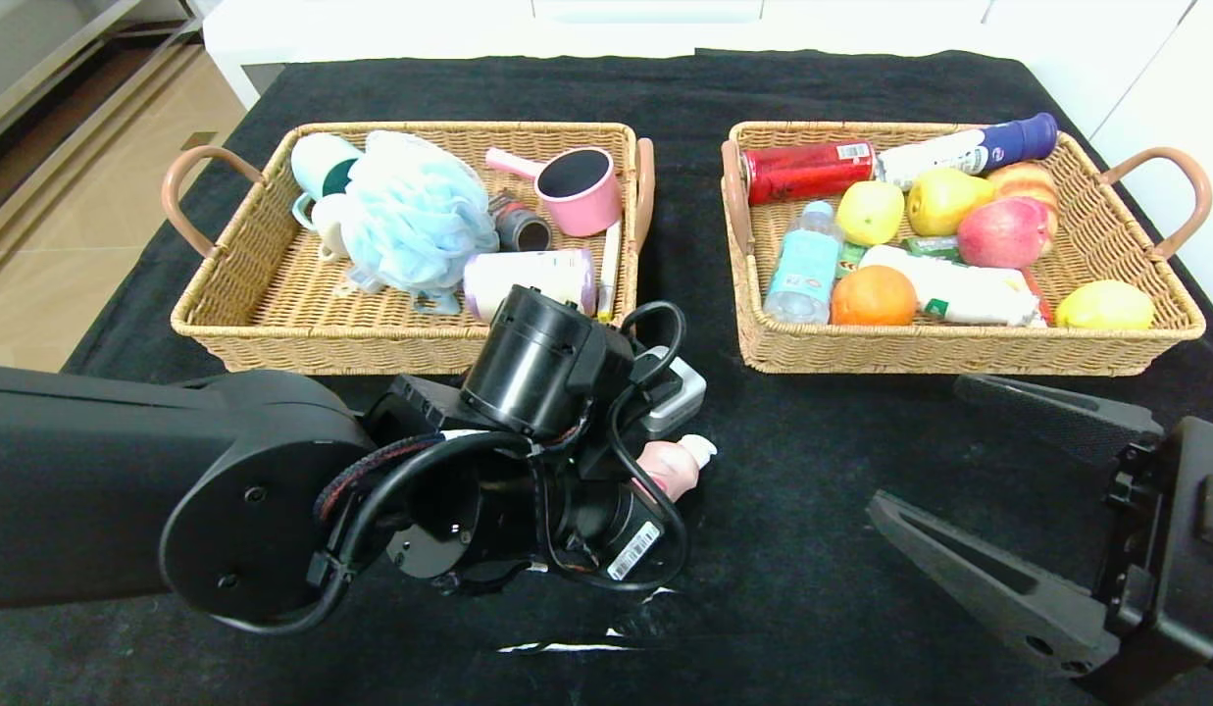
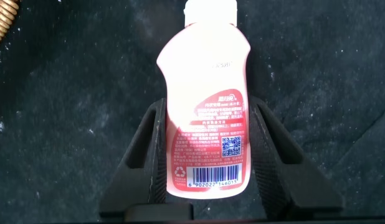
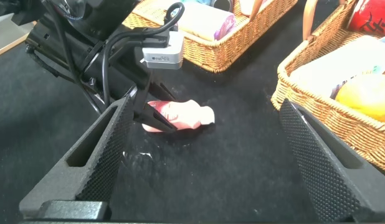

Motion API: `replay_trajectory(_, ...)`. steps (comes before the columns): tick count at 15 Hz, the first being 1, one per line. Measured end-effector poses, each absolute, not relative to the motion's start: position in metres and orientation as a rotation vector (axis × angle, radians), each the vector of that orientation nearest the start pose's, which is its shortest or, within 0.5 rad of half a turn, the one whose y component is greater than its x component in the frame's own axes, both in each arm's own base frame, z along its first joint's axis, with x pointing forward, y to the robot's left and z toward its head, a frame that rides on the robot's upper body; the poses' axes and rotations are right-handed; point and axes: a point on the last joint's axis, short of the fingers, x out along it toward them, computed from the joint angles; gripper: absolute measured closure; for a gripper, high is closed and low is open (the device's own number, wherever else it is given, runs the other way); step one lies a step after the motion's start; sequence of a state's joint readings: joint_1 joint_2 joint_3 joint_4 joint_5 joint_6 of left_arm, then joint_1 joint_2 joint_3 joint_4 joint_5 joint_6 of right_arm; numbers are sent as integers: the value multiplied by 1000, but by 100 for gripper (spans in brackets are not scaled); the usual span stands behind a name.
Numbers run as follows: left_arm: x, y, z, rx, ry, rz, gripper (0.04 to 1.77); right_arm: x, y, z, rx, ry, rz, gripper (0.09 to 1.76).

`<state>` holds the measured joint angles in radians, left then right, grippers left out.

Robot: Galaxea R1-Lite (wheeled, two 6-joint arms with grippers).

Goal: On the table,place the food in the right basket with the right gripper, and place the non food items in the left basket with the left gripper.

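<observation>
Down low and close, the right claw hangs over the black cloth surface with its 2 black fingers spread wide apart. Nothing is between them.

Next to it, nearer the middle, the left claw is pressed in on a small pink plastic bottle with a white cap. 1 finger sits on each side of the bottle, and the bottle lies on its side on the black cloth. From the head view, the pink bottle peeks out from under the big black left arm, with its white cap pointing toward the baskets.

Farther back sit 2 woven straw baskets with brown handles. The left basket holds a fluffy light blue bath sponge, a pink cup with a handle, a white mug and a pale pink tub lying on its side.

The right basket holds a red can, a clear water bottle with a blue label, an orange, a red apple, a yellow lemon and a white and blue bottle.
</observation>
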<state>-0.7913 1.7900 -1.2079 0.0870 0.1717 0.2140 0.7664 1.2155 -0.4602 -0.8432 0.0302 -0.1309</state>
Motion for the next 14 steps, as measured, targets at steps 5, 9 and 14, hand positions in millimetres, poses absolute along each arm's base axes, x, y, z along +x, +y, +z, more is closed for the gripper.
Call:
replay_trajectory(5, 232, -225, 220, 318, 507, -624, 97, 127, 123, 225, -100, -136, 791, 14)
replay_trajectory(9, 220, -205, 248, 194, 455, -646, 97, 127, 124, 223, -103, -130, 790, 14)
replay_trajectory(14, 225, -173, 283, 75, 367, -564, 97, 129, 125, 219, -117, -113, 788, 14)
